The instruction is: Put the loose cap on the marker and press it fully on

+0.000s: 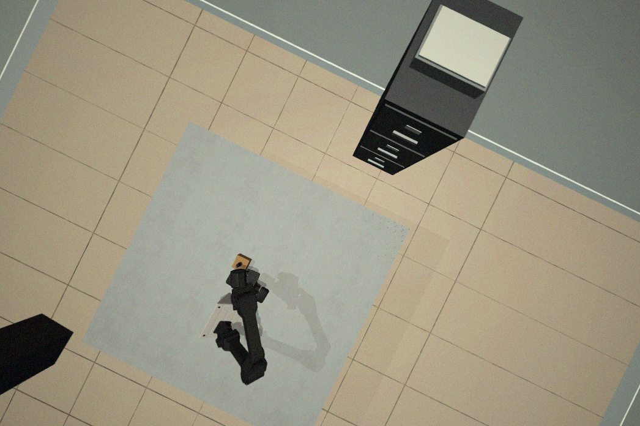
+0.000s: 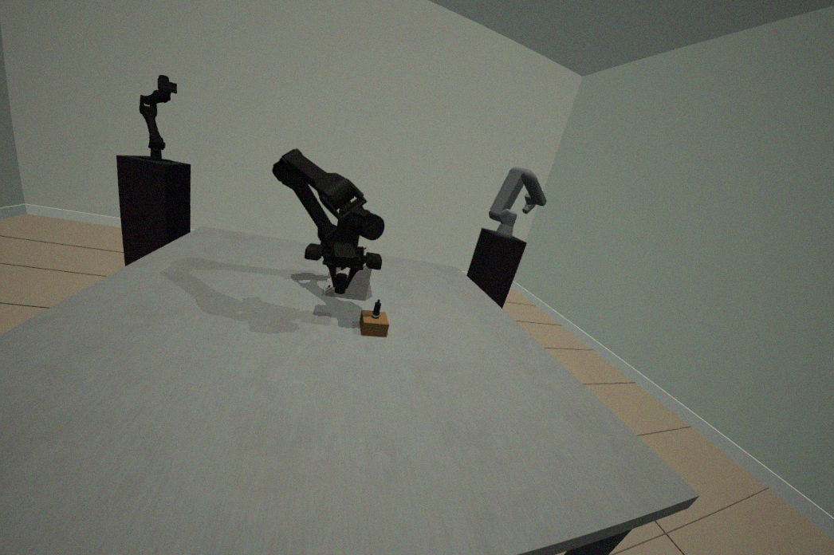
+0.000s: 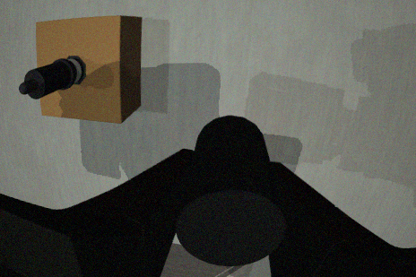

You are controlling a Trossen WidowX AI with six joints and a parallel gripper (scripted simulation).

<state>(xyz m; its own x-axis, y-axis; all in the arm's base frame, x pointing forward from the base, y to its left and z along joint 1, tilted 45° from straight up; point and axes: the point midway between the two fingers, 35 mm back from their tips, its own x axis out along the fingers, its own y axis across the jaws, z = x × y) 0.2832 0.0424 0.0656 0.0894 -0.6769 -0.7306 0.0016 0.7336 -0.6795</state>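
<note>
An orange holder block [image 1: 245, 257] [image 2: 374, 324] [image 3: 84, 53] stands on the grey table [image 1: 230, 190] [image 2: 235, 425]. A dark marker [image 2: 376, 306] [image 3: 50, 76] stands upright in it, uncapped. My gripper [image 2: 340, 283] [image 3: 229, 167] is shut on the dark cap [image 3: 229, 142], which shows as a round black shape between the fingers in the wrist view. The gripper hovers above the table, just behind and to the left of the block in the exterior view. In the wrist view the block lies up and to the left of the cap. From overhead the wrist [image 1: 241, 279] hides the fingers.
A pale wedge-shaped plate [image 2: 362, 285] [image 1: 219, 307] sits by the arm's base. Off the table stand a black drawer cabinet [image 1: 421, 100], a dark pedestal [image 2: 153, 202] with a small black arm, and another pedestal [image 2: 495, 265] with a grey arm [image 2: 513, 193].
</note>
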